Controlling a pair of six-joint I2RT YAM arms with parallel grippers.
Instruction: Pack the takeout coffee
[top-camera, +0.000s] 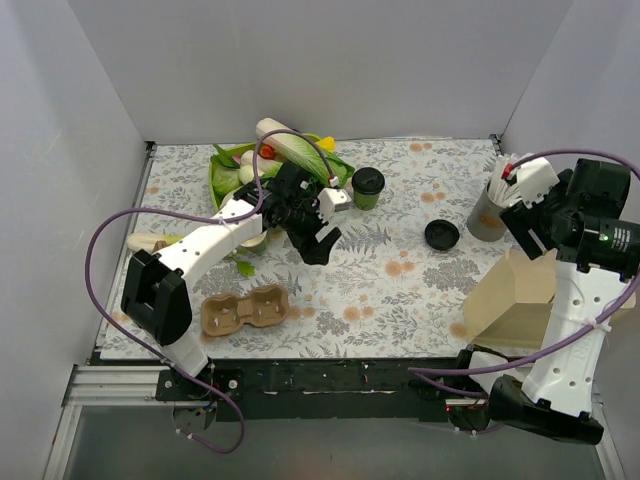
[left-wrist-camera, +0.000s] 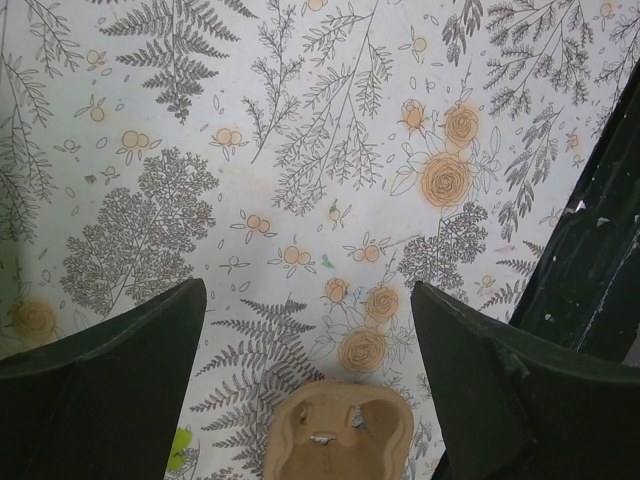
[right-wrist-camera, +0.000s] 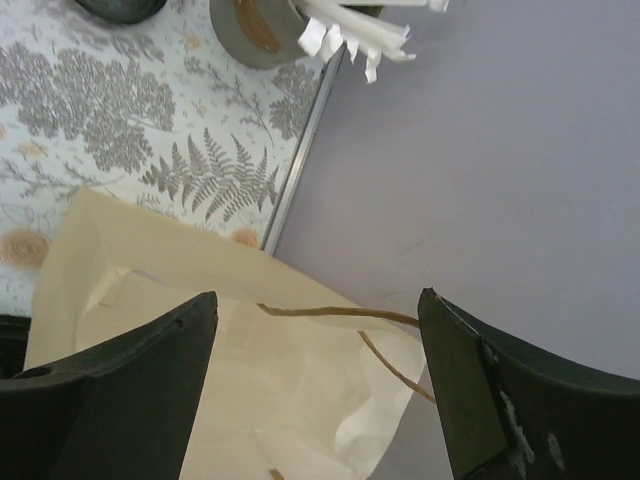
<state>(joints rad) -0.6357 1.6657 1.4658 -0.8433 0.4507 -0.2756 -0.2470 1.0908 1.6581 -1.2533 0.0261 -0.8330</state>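
The takeout coffee (top-camera: 368, 187), a small green cup with a black lid on it, stands upright at the back middle of the table. My left gripper (top-camera: 325, 222) hovers open and empty just to its left and nearer the front, over the flowered mat. In the left wrist view this left gripper (left-wrist-camera: 308, 292) looks down on bare mat, with the brown cup carrier (left-wrist-camera: 340, 432) at the bottom edge. My right gripper (top-camera: 520, 212) hangs open above the paper bag (top-camera: 515, 297). Seen from the right wrist, that right gripper (right-wrist-camera: 318, 298) has the bag's mouth (right-wrist-camera: 250, 385) and its handle (right-wrist-camera: 340, 313) below it.
A loose black lid (top-camera: 441, 234) lies on the mat beside the grey cup of white straws (top-camera: 488, 215). The cup carrier (top-camera: 245, 309) lies front left. Vegetables (top-camera: 285, 150) are piled at the back. Another cup (top-camera: 253, 241) shows partly under the left arm. Grey walls close in three sides.
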